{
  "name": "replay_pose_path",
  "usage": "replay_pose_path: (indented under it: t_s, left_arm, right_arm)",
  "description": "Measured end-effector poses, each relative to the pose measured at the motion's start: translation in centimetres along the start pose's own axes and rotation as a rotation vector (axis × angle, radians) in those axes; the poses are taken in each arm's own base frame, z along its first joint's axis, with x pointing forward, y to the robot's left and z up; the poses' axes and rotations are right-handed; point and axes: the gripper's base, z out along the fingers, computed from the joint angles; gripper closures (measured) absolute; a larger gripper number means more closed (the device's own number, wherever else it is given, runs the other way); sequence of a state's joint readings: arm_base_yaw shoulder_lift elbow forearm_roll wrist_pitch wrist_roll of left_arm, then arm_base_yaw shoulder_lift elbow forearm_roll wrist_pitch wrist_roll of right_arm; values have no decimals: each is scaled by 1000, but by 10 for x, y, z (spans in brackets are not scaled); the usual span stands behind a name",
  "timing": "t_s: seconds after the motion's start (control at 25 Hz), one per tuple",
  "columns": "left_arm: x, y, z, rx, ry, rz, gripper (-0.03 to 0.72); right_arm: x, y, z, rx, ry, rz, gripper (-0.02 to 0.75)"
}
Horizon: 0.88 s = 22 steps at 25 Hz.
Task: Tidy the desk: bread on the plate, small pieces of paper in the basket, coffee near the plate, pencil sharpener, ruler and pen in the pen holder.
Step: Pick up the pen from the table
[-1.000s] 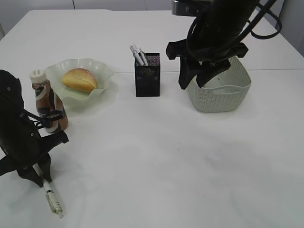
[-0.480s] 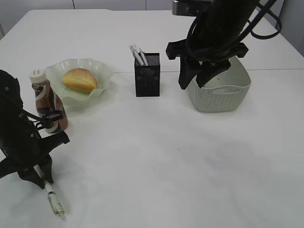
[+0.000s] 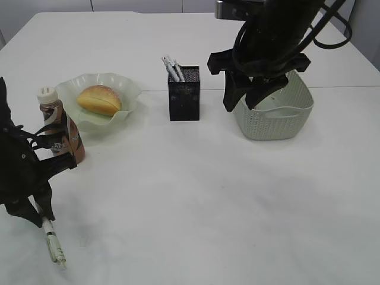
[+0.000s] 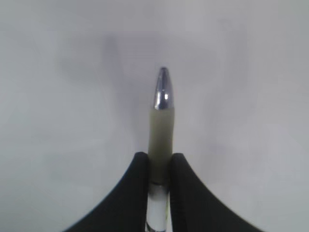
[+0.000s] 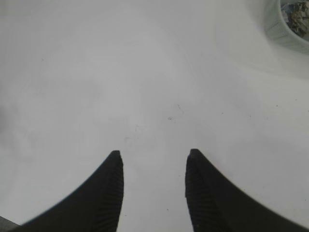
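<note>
Pen [image 4: 160, 130] clamped in my left tool [image 4: 158, 166]: light, stiff, slippery; pinched mid-barrel. Right tool [image 5: 153, 186] apart, empty.

The left gripper [image 3: 37, 215] sits at the lower left edge of the exterior view, pointing down, its jaws clamped on a pen [image 4: 161, 130] that sticks out below the fingertips. The right gripper [image 3: 242, 102] hangs in the upper right, tilted downward, jaws parted with nothing between them, its arm rising out of frame.
</note>
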<state>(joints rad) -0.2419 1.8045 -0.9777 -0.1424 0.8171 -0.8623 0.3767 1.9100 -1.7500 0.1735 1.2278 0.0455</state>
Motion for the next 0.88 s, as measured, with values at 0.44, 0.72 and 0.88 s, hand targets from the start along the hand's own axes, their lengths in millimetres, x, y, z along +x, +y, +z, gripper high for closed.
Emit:
replay_pose_path:
  t_s: [0.44, 0.72, 0.88]
  left_arm:
    - [17, 14, -47, 9, 5, 23, 627]
    - [30, 24, -69, -2, 45, 46, 626]
    - [37, 26, -73, 10, 106, 66, 626]
  right_arm:
    - [0, 0, 0, 0, 0, -4, 391]
    - [0, -3, 0, 30, -1, -21, 391]
    - [1, -4, 1, 38, 4, -26, 391]
